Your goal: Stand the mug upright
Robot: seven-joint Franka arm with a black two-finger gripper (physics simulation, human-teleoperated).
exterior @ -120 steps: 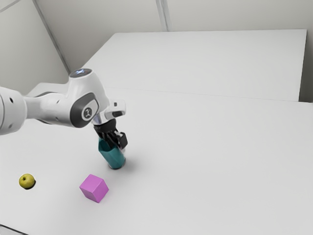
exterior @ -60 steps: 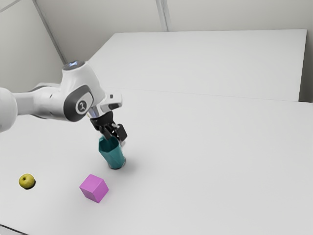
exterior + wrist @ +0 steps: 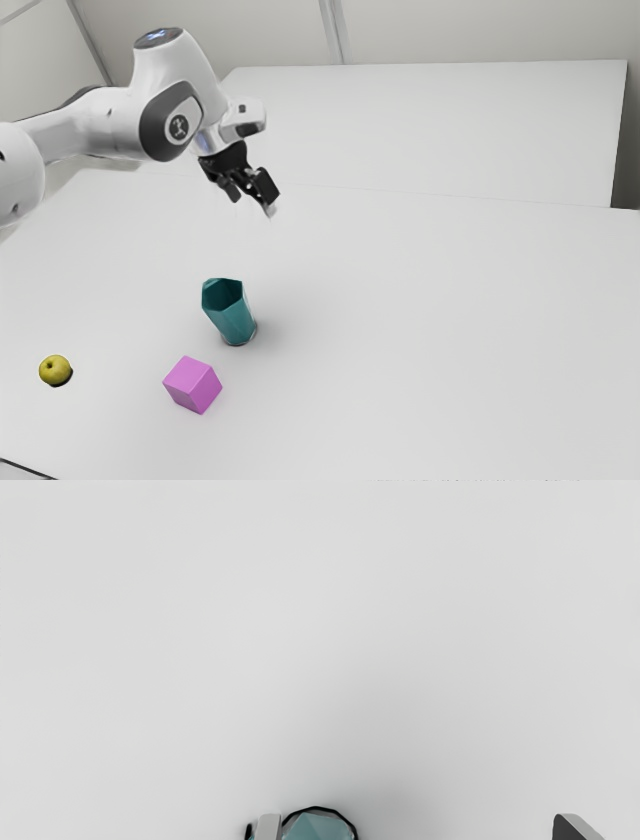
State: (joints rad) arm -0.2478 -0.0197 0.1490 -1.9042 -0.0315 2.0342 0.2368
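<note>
Yellow, the apple [image 3: 55, 370] sits well below the jaws, toward the exterior view's left; next come the magenta cube [image 3: 193, 385], then the teal mug [image 3: 229, 312], upright beneath them. The gripper [image 3: 252, 204] hangs overhead, jaws parted and empty. Descending off-centre, one finger could clip the rim and topple the mug. Since the earlier frame, the gripper has risen clear; the mug hasn't shifted.
</note>
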